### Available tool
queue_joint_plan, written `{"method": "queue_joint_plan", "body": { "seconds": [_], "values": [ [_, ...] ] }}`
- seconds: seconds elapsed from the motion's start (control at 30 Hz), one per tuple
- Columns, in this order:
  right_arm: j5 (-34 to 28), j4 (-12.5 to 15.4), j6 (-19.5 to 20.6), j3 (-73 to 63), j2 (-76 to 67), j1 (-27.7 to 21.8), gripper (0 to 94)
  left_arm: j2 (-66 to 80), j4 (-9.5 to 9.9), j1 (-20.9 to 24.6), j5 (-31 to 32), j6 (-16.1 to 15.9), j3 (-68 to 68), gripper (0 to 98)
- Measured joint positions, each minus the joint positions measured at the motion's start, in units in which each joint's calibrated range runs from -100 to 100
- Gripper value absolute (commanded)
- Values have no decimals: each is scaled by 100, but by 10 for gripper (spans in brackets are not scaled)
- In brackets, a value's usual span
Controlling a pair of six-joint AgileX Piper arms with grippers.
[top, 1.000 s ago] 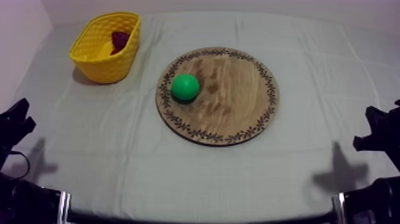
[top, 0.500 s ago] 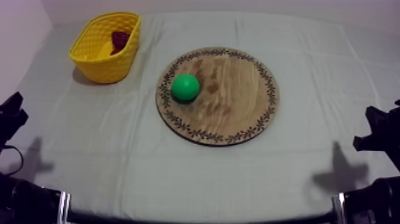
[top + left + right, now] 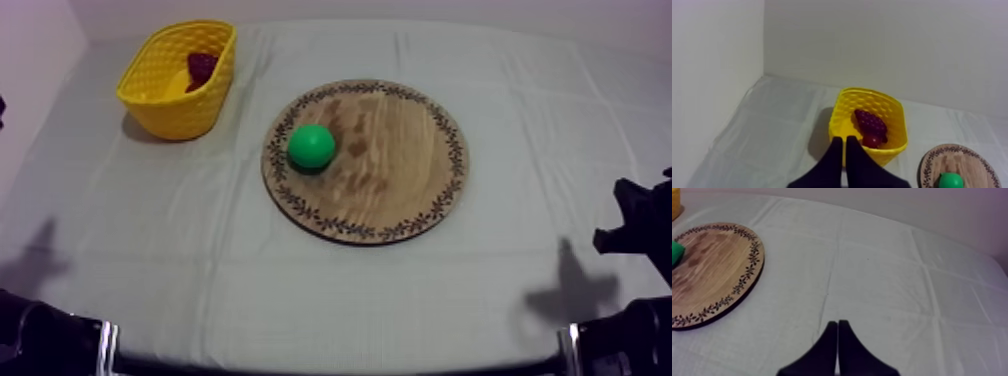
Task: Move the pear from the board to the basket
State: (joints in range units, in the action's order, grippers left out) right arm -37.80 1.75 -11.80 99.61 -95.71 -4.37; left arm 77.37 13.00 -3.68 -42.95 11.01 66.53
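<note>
The green pear (image 3: 311, 146) sits on the left part of the round wooden board (image 3: 400, 160), nothing touching it. The yellow basket (image 3: 178, 78) stands at the far left of the table, holding a bunch of dark grapes (image 3: 202, 66). In the left wrist view my left gripper (image 3: 845, 140) is shut on nothing, raised and facing the basket (image 3: 872, 95); grapes (image 3: 871, 122) and a small red fruit (image 3: 872, 141) lie inside, with the pear (image 3: 950, 180) on the board (image 3: 967, 160) to the right. My right gripper (image 3: 837, 323) is shut on nothing and raised at the table's right (image 3: 615, 215), far from the board (image 3: 712, 273).
Bare grey-white cloth lies between the basket and the board and across the whole front of the table. A wall stands close behind and to the left of the basket. The arms' bases sit at the front corners.
My left gripper has risen and moved left, leaving the top view's left edge; its shadow on the cloth slid left. The right arm, pear and basket have not moved.
</note>
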Motion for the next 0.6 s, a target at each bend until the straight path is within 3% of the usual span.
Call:
{"method": "queue_joint_plan", "body": {
  "seconds": [0.2,0.6],
  "values": [
    [0,0,0,0,0,0,5,-972,-207,-129,-660,-221,-1252,0],
    [0,0,0,0,0,0,5,-3103,-282,-747,-2184,-251,-4346,0]
  ]
}}
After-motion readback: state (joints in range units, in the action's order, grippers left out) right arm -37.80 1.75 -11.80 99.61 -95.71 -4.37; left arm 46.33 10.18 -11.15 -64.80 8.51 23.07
